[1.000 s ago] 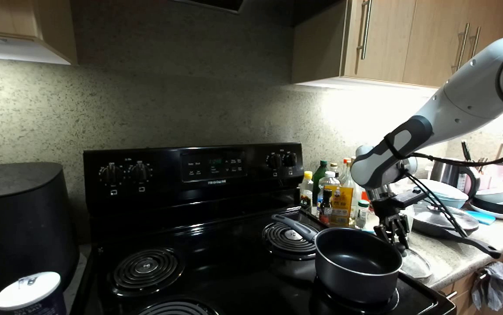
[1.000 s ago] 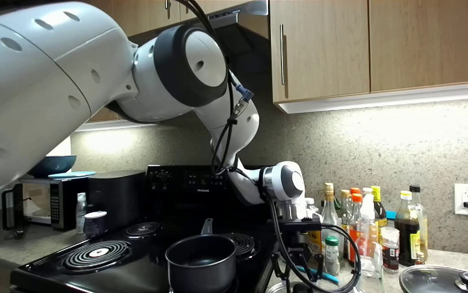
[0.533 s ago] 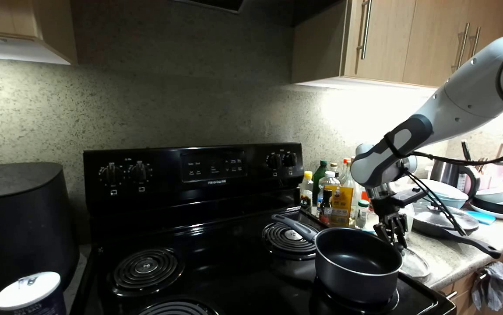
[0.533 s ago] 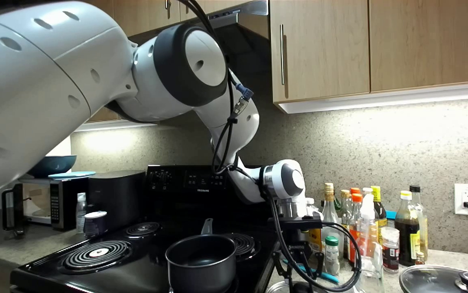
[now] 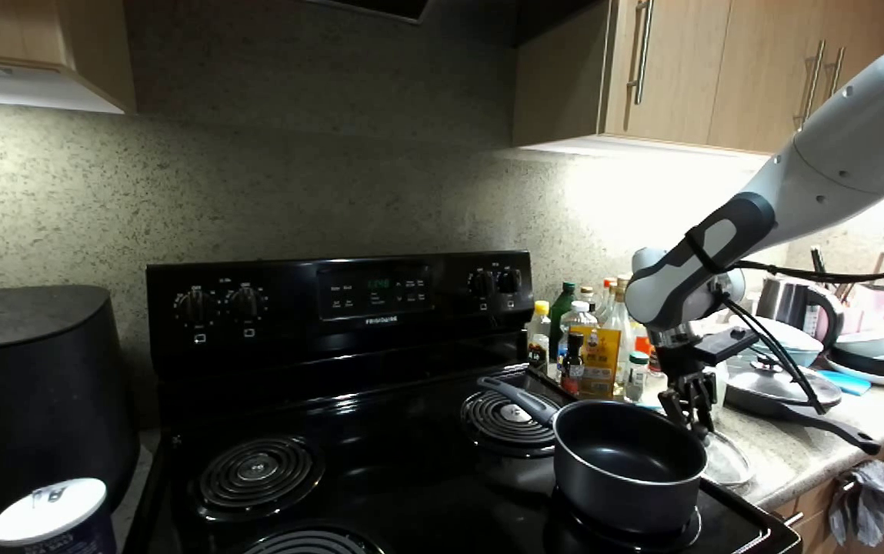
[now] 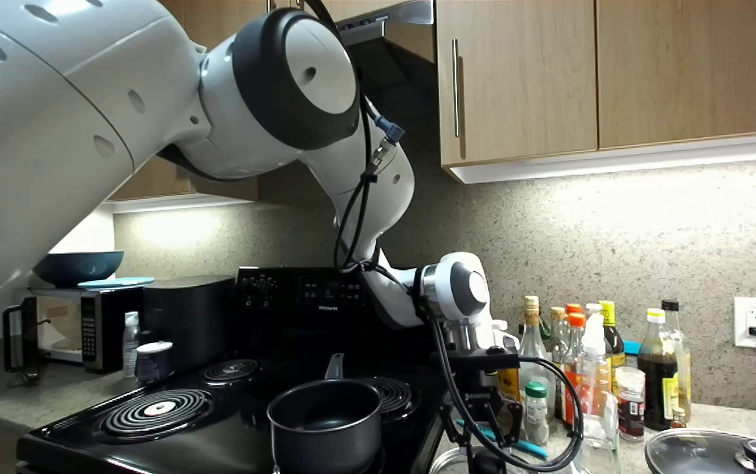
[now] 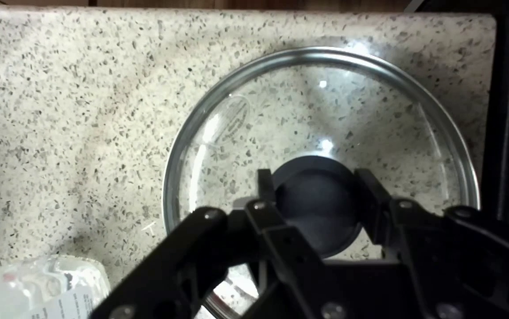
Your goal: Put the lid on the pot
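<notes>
1. While the wide, low, dark grey pot with a lighter metallic rim [image 5: 626,500] stands uncovered on the glossy black electric stove [image 5: 411,462], its round, clear glass lid with a metal rim [image 7: 320,124] is off to the side, at the pale speckled countertop [image 7: 81,155], just beside the stove's edge.

2. Claw: the black two-finger gripper [image 7: 315,184] is closed in on the lid's dark round knob [image 7: 318,212], fingers [image 7: 266,184] on opposite sides. A grip, by the wrist view.

3. Step in hand, as I judge it: the pick-up. Knob taken, carry to the pot not yet done. Whether the lid's rim touches the countertop or hangs just above it, I cannot tell.

4. Next move calls for a level lift, high enough to clear the pot's rim, then a sideways carry over the stove's edge.

5. After that: centre the lid above the pot, lower slowly, spread the fingers only once it seats. The pot's grey handle [image 5: 518,400] reaches over the rear spiral coil [image 5: 499,427], so it is probably out of the way.

6. Watch for: the lid tipping about a smooth knob; a clear plastic bottle with a printed label [image 7: 46,288] near the lid; a small green-capped jar [image 6: 535,415] near the gripper in an exterior view, depth hard to judge.
</notes>
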